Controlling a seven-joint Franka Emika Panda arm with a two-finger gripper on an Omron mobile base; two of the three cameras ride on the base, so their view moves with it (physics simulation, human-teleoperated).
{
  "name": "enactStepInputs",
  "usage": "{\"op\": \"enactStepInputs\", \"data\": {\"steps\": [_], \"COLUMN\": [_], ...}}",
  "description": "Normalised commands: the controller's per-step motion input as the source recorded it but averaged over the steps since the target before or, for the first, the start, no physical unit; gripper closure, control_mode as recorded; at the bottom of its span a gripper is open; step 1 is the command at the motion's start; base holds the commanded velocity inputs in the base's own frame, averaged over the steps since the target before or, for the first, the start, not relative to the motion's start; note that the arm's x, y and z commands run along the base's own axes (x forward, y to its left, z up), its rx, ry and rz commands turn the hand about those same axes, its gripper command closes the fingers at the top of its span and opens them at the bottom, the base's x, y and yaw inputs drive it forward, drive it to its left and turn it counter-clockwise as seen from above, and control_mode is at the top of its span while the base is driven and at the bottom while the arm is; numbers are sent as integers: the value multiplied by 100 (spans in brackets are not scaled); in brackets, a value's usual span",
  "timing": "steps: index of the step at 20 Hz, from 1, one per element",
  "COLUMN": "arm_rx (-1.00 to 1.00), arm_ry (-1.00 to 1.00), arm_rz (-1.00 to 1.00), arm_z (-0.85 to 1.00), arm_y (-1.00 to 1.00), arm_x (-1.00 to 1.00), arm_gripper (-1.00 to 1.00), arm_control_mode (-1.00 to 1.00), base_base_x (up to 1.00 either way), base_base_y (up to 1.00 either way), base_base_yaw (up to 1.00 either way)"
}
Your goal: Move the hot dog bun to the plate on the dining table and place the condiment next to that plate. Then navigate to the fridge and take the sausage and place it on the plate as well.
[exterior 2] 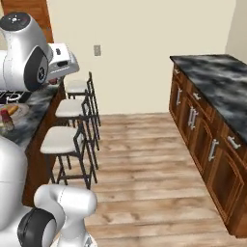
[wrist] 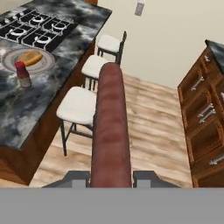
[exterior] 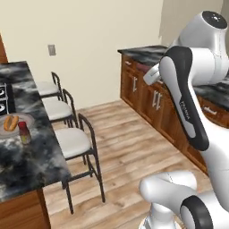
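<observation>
The claw (wrist: 111, 177) is pinched on the sausage (wrist: 110, 127), which stands long and reddish-brown up the middle of the hand view, its near end between the two dark tips at the bottom.

Largest first: the dining table (exterior: 31, 165), dark marbled top on brown wood, fills the left edge of the left base view and the upper left of the hand view, with a black gas hob (wrist: 37, 30) at its far end. Along its side stand three white-seated stools (exterior: 74, 141). Across the wooden floor (exterior 2: 144, 178) runs a wall counter with wooden drawers (exterior 2: 212, 125), at the right of the right base view.

On the table lies the plate (wrist: 15, 57), pale and round, in the upper left of the hand view; the hot dog bun (wrist: 31, 57) rests on it. The condiment (wrist: 22, 74), red-capped, stands just beside the plate on the nearer side.

So, as I judge it, the bun and the bottle are done and the sausage is in hand. What is left is carrying it over and setting it on the plate; the robot is well apart from the table.

There is faint lettering on the arm's dark link (exterior: 185, 109), too small to read.
</observation>
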Motion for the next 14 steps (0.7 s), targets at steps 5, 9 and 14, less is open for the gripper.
{"op": "enactStepInputs", "data": {"steps": [5,9,14], "arm_rx": [0,0,0], "arm_ry": [0,0,0], "arm_rz": [0,0,0], "arm_z": [0,0,0], "arm_y": [0,0,0], "arm_x": [0,0,0], "arm_gripper": [100,100,100], "arm_control_mode": [100,100,100], "base_base_x": [43,42,43], "base_base_y": [-49,-47,-48], "base_base_yaw": [60,62,61]}}
